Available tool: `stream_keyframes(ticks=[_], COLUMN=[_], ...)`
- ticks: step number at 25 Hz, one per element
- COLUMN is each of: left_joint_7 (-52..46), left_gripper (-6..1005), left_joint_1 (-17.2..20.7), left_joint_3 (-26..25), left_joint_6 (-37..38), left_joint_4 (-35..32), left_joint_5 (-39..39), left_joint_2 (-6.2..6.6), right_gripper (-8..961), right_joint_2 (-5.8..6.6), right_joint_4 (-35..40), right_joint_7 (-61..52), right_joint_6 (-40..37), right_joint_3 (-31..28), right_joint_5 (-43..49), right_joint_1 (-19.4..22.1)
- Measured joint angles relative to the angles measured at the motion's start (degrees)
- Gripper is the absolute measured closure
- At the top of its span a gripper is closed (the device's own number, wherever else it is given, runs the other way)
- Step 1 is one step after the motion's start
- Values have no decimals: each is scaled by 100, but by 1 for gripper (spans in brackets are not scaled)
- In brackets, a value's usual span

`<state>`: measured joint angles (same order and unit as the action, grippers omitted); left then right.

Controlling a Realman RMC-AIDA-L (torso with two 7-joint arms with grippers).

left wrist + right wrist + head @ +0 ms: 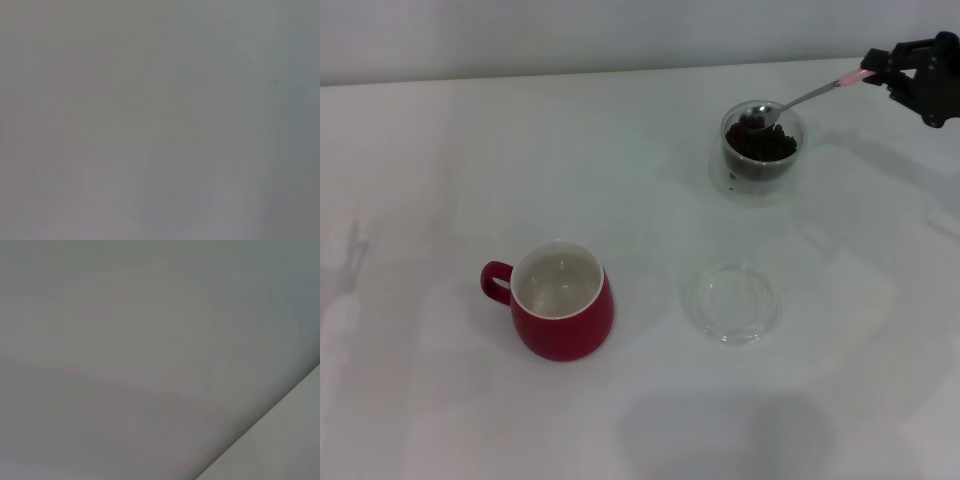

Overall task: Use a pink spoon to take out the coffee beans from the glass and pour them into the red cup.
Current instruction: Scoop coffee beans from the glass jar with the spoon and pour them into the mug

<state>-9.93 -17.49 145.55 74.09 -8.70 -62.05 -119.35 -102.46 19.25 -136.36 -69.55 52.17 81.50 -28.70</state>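
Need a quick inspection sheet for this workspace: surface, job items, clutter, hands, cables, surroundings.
Surface: white table, no spills seen.
Pink spoon: held by its pink handle, metal bowl at the glass's rim above the beans.
Glass: upright, far right, holds coffee beans.
Red cup: upright, near left, white inside looks empty, handle toward robot's left.
Clutter: shallow clear glass dish, right of the red cup, empty.
Right hand: shut on the spoon handle, far right edge.
Left hand: not in view.
Cables: nothing seen.
Surroundings: plain pale wall behind the table.
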Motion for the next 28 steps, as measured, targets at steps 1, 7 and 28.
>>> stream_keyframes(ticks=[1, 7, 28], left_joint_7=[0, 0, 0], left_gripper=[198, 198, 199], left_joint_1=[0, 0, -1], left_joint_3=[0, 7, 0], left_joint_6=[0, 0, -14], left_joint_4=[0, -16, -44], left_joint_5=[0, 0, 0], left_joint_2=[0, -7, -18], right_gripper=[810, 810, 803], right_joint_2=[-5, -68, -1093], right_joint_4=[-1, -1, 948], right_joint_7=[-24, -107, -13], right_joint_6=[-51, -299, -627], right_joint_3=[19, 237, 1276], right_joint_5=[16, 61, 212], right_joint_1=[-18, -175, -566])
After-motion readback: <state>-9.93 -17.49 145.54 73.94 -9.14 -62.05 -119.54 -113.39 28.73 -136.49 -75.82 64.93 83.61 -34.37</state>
